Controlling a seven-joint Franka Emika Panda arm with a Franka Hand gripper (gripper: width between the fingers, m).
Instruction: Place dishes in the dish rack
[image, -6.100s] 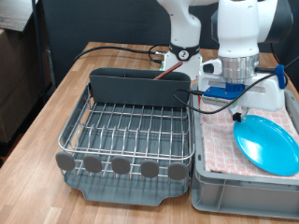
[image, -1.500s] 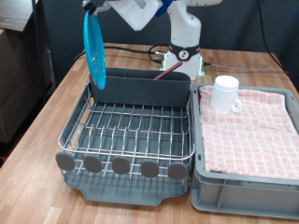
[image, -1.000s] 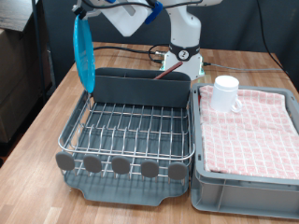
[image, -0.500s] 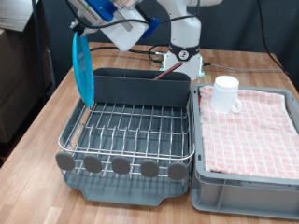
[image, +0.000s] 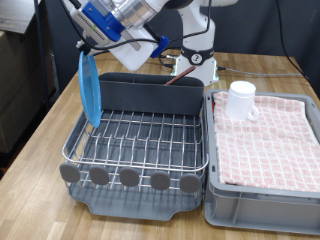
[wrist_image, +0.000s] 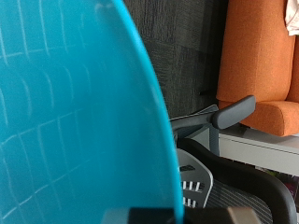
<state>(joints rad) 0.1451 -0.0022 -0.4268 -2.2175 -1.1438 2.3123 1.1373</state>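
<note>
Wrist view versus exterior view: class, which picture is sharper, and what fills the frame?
Exterior view: evenly lit and sharp, plate held on edge by the gripper over the rack. Wrist view: plate fills most of the frame, soft, with a faint grid of reflections.

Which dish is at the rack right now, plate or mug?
The light-blue plate: held on edge by the hand over the dish rack's left end. The white mug sits on the checked cloth.
</note>
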